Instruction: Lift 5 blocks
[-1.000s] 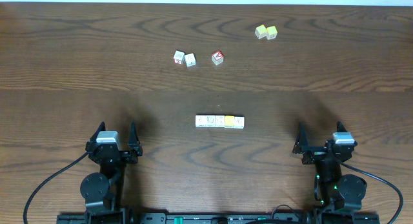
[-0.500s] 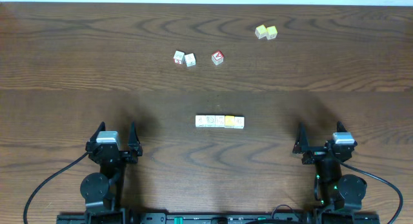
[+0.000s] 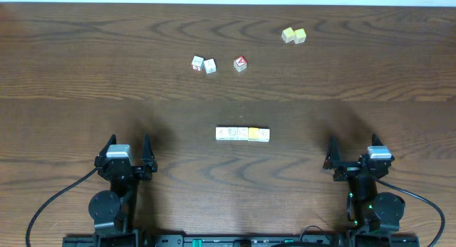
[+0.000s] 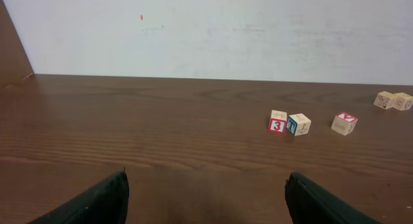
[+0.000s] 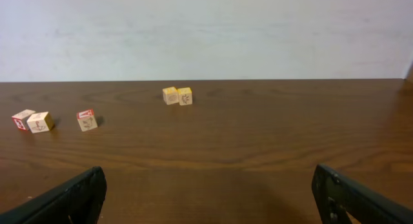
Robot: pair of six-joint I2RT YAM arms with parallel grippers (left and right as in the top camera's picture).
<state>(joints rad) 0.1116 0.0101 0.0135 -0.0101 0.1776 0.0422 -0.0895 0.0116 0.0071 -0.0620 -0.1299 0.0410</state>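
Several cream-white blocks (image 3: pixel 243 134) lie touching in a straight row at the middle of the table, one of them with a yellow top. The row shows only in the overhead view. My left gripper (image 3: pixel 129 141) rests near the front edge, left of the row and well apart from it, open and empty (image 4: pixel 206 199). To the row's right, at about the same distance, my right gripper (image 3: pixel 353 142) stands wide open with nothing between its fingers (image 5: pixel 210 195).
Further back stand two white cubes with red and blue faces (image 3: pixel 204 64) (image 4: pixel 288 122) (image 5: pixel 32 121), a red-topped cube (image 3: pixel 240 62) (image 4: pixel 344 122) (image 5: pixel 86 119) and two touching yellow-green cubes (image 3: pixel 293 35) (image 4: pixel 393 101) (image 5: pixel 177 95). A pale wall rises behind the table's far edge.
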